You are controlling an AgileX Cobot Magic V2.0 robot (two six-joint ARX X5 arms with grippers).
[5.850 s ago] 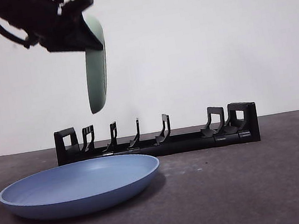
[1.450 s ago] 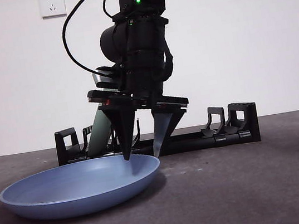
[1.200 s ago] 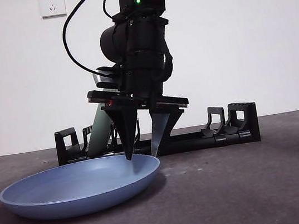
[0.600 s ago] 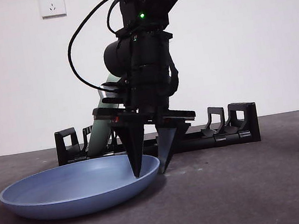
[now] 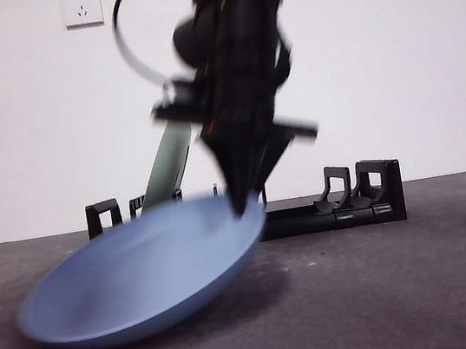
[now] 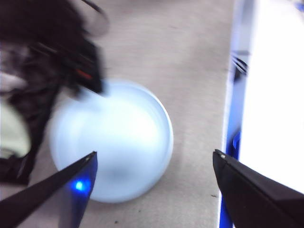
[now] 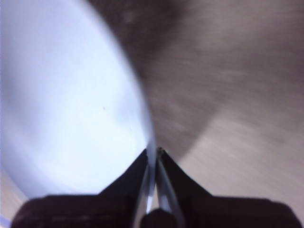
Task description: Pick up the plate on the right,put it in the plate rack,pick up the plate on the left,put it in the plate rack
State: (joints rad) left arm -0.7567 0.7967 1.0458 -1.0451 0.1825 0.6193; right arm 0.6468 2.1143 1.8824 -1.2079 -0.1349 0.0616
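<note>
A blue plate (image 5: 143, 276) hangs tilted, its right rim raised and its left side low near the table. My right gripper (image 5: 239, 204) comes down from above and is shut on that raised rim; the right wrist view shows the blue plate (image 7: 71, 104) pinched between the jaws of the right gripper (image 7: 154, 154). A green plate (image 5: 166, 167) stands leaning in the left part of the black plate rack (image 5: 343, 206). My left gripper (image 6: 155, 152) is open and well above the blue plate (image 6: 114, 142), holding nothing.
The plate rack runs along the back by the white wall, with several free dividers to the right of the green plate. Wall sockets (image 5: 81, 6) sit high on the wall. Dark tabletop (image 5: 408, 289) lies to the right of the blue plate.
The right gripper came down over the blue plate's right rim, shut on it and lifted that side, tilting the plate. Before that, the green plate went from hanging in the air into the rack.
</note>
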